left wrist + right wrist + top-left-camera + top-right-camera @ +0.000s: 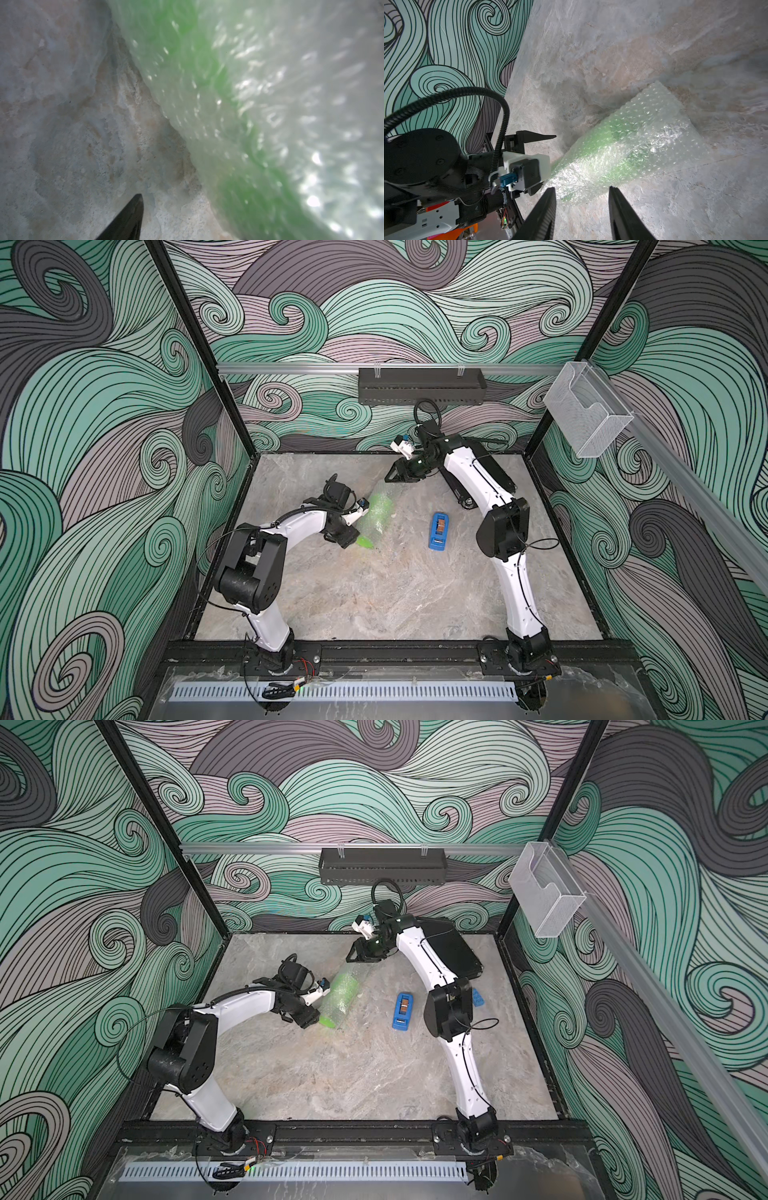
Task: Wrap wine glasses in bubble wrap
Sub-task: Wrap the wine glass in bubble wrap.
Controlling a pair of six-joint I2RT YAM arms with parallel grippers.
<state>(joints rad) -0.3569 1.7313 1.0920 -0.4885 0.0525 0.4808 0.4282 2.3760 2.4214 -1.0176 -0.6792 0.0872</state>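
The lime-green goblet [380, 506] is lying on its side on the marble counter [374, 597], left of the middle. Most of it is showing as a green blur through the bubble wrap [379, 526] rolled around it. In both top views its flat foot is poking bare from the near end of the roll [327, 1022].

The left gripper [352, 537] is sitting low at that foot end, its jaws standing apart. In the left wrist view one dark finger [128, 218] is showing clear of the wrap [270, 104], with bare counter between them, so it is clamping nothing.

The right gripper [391, 477] is hanging above the counter just beyond the far end of the roll. Its jaws are spread and empty [581, 188], pointing down toward the wrap [643, 128].

A blue tape dispenser [438, 531] is lying to the right of the bundle, apart from it.
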